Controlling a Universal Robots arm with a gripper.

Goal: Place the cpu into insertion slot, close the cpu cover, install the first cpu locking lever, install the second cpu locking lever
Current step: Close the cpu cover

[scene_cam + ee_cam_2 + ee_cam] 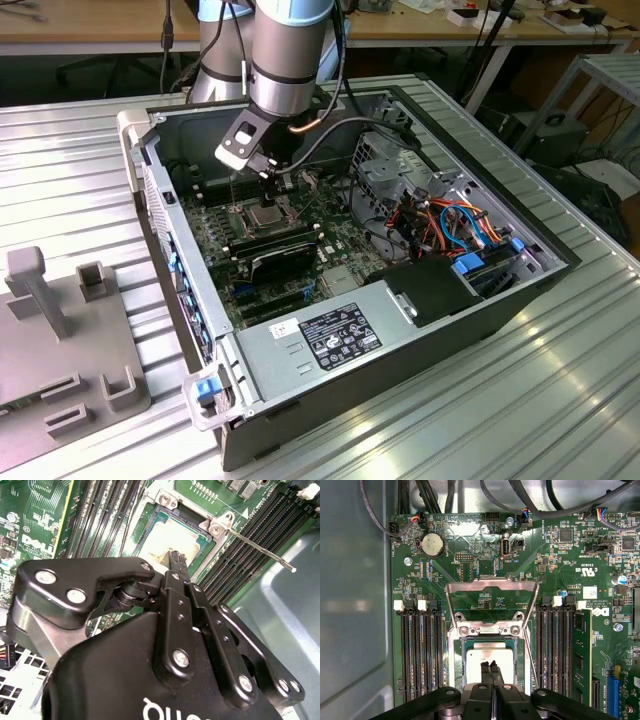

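The gripper [490,666] has its two black fingers pressed together with nothing between them. The tips stand just over the cpu [475,660], near the edge closest to the gripper body; whether they touch the metal I cannot tell. The cpu lies flat in the slot [490,643], so it seems seated already. It is a thin, stiff, light plate with a smooth silver face, probably slippery, and the pins under it are fragile. I think it should be taken only by its rim and not pushed sideways. Beyond the fingertips the cover [492,583] is swung open, away from the slot. It is a thin shiny metal frame with a square window, likely a little springy, and best moved by its far bar. Beside the slot a thin wire lever [260,550] sticks out free. On both sides of the gripper run long black memory slots [420,650] on the green board [560,565].
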